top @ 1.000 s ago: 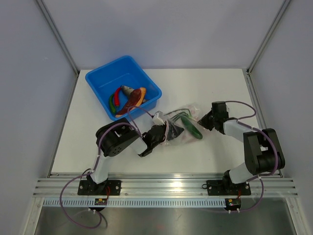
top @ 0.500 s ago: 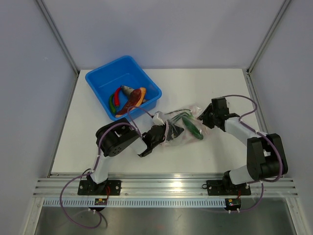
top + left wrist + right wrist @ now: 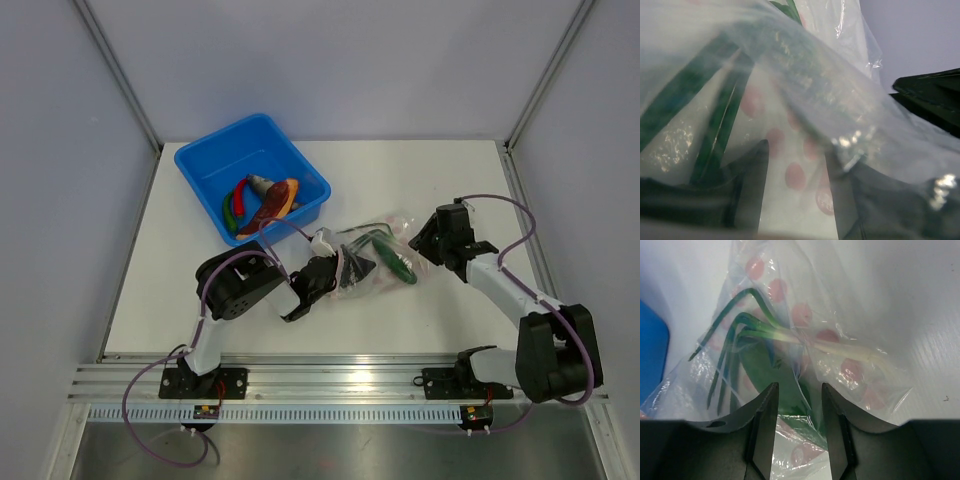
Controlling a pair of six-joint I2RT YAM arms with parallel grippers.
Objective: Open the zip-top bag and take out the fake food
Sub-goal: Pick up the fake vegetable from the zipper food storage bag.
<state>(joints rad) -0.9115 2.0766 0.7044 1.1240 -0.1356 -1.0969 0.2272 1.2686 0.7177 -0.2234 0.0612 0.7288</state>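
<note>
The zip-top bag lies crumpled on the table's middle, clear with pink dots. Inside it are a green pepper and thin green stalks with a pale stem. My left gripper is pushed into the bag's left end; in the left wrist view the plastic drapes over its fingers, which stand apart. My right gripper sits at the bag's right end, open, its tips just over the bag's edge and the pepper.
A blue tub stands at the back left, holding a red chili, a green piece and a grey fish. Its corner shows in the right wrist view. Grey walls enclose the table.
My right arm's elbow has swung out to the right and its gripper has drawn back slightly from the bag. The left arm and the bag have barely moved.
</note>
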